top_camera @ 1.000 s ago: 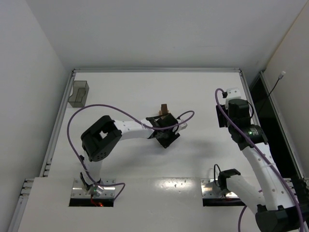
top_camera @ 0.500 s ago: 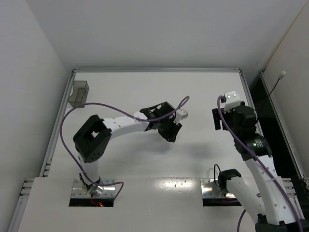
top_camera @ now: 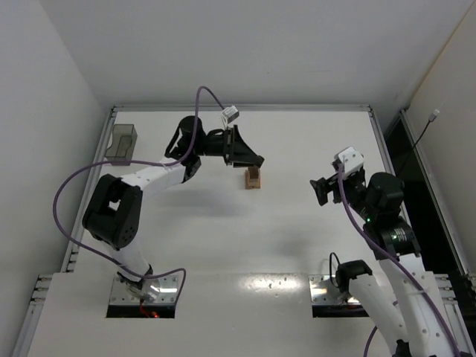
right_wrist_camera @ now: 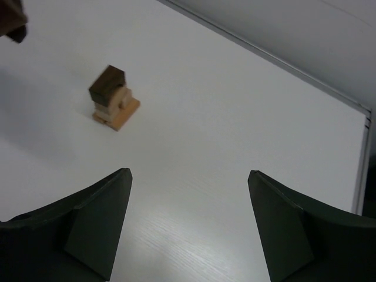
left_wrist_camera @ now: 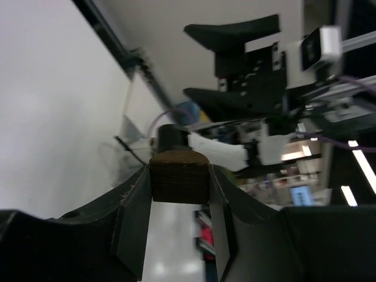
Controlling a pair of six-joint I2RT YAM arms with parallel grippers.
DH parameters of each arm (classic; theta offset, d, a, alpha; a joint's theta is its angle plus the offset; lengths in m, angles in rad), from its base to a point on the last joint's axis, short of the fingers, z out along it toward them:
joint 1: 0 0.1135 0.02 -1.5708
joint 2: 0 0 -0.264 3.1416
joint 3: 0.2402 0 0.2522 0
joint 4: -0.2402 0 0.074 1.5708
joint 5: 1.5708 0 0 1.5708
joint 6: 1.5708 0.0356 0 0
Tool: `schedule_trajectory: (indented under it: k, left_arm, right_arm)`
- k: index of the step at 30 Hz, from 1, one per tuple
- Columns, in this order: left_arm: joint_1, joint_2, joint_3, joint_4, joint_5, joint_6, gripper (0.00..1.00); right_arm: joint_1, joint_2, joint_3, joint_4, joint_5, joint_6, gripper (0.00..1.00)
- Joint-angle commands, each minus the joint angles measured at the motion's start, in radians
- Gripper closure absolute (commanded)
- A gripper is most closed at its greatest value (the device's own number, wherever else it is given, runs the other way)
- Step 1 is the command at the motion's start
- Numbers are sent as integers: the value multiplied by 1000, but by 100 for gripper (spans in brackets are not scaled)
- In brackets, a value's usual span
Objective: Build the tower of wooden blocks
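Note:
The wood block tower [top_camera: 253, 178] stands mid-table toward the far side; in the right wrist view the tower [right_wrist_camera: 113, 100] shows a tan base, tan middle blocks and a dark brown cube on top. My left gripper [top_camera: 251, 158] hovers just up and left of the tower, raised off the table. It is shut on a dark brown block [left_wrist_camera: 179, 175], which sits squarely between both fingers of the left gripper [left_wrist_camera: 179, 170]. My right gripper [top_camera: 318, 190] is to the right of the tower and apart from it. That right gripper [right_wrist_camera: 189, 172] is open and empty.
A translucent grey bin [top_camera: 121, 143] stands at the far left edge of the table [top_camera: 223, 245]. A raised rim [top_camera: 238, 108] runs along the far side. A purple cable [top_camera: 82, 186] loops off the left arm. The right arm [left_wrist_camera: 258, 88] fills the left wrist view's background.
My left arm has lifted almost straight up from the middle of the table, staying near the tower. My right gripper has moved left toward the tower and opened wider.

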Motion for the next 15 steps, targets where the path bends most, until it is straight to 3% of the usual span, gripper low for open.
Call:
schedule_trajectory:
  k: [1, 7, 11, 15]
  left_arm:
    - [43, 37, -27, 634, 156, -570, 100]
    - [88, 76, -6, 806, 174, -758, 100]
    - [88, 67, -6, 885, 174, -830, 100]
    - [88, 33, -53, 970, 174, -884, 100]
  right_arm:
    - [-3, -9, -12, 99, -256, -53, 22]
    - [-3, -9, -102, 266, -540, -91, 24]
    - [7, 81, -90, 332, -732, -80, 24]
    - [7, 196, -69, 546, -845, 142, 29]
